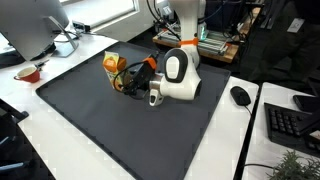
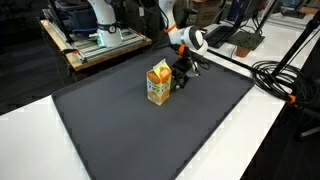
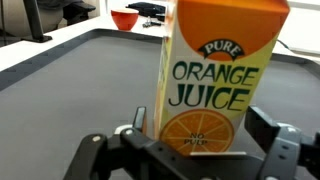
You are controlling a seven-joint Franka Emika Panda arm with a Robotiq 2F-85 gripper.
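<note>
One orange juice carton (image 3: 215, 80), upright on the dark mat (image 1: 120, 130) that covers the worktop (image 1: 243, 140); we find it toward one end of the mat in both exterior views. One tool (image 3: 185, 140), low beside the carton, spread wide with a finger either side of it. In the wrist view we see a gap at one finger and cannot tell whether the other touches. One red cup (image 1: 28, 72), off the mat. One mouse (image 1: 240, 96) and one keyboard (image 1: 290, 125), well apart from the carton.
</note>
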